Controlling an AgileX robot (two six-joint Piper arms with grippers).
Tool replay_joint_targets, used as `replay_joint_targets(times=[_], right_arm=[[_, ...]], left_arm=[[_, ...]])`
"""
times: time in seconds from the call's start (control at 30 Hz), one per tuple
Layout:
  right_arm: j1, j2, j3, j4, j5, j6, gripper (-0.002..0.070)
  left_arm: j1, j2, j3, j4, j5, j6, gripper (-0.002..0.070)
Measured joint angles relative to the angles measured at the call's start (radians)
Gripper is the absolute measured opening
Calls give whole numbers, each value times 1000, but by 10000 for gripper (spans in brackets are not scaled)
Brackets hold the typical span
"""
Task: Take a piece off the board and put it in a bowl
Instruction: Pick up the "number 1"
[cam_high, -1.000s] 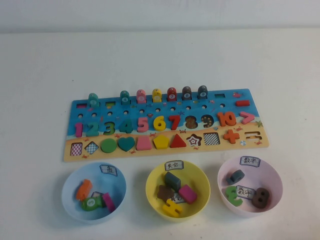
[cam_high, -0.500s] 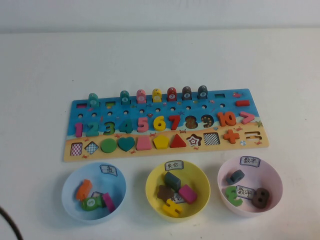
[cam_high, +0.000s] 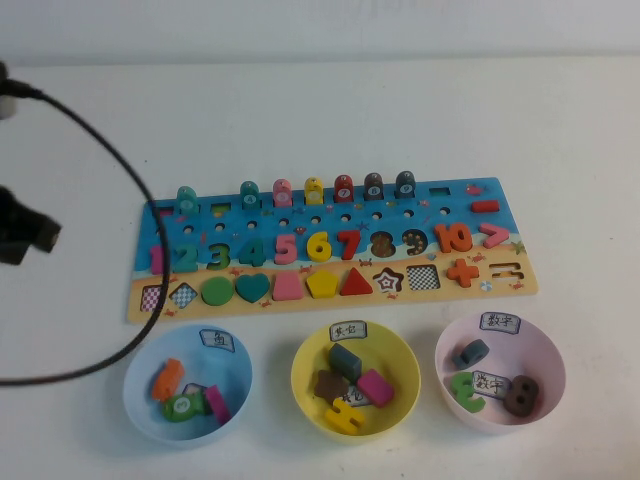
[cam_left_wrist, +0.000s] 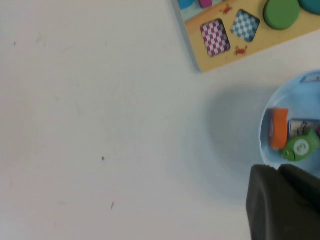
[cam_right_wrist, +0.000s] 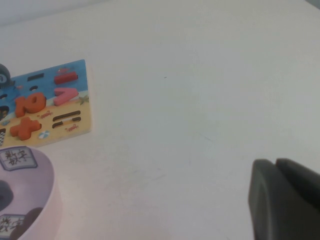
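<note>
A plain white counter (cam_high: 330, 110) fills nearly the whole scene, matte and evenly lit, with only soft, faint shadows. Along its far edge a pale grey-white wall (cam_high: 300, 25) rises, meeting the counter in a straight, slightly shaded seam. In the left wrist view the bare surface carries a few tiny dark specks and faint scuffs. In the right wrist view the surface is just as bare, with a few faint marks, and a strip of the pale wall shows at its edge.

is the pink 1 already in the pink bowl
No, the pink numeral 1 sits in its slot at the board's left end, and the pink bowl holds other pieces.
</note>
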Motion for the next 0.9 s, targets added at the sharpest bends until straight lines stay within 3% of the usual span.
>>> replay_joint_targets(times=[0.33,0.9], right_arm=[[0,0,0,0,1,0,-17],[0,0,0,0,1,0,-17]], left_arm=[[-134,421,-345,35,-2,21,-5],[-141,712,-438,54,-9,-72,4]])
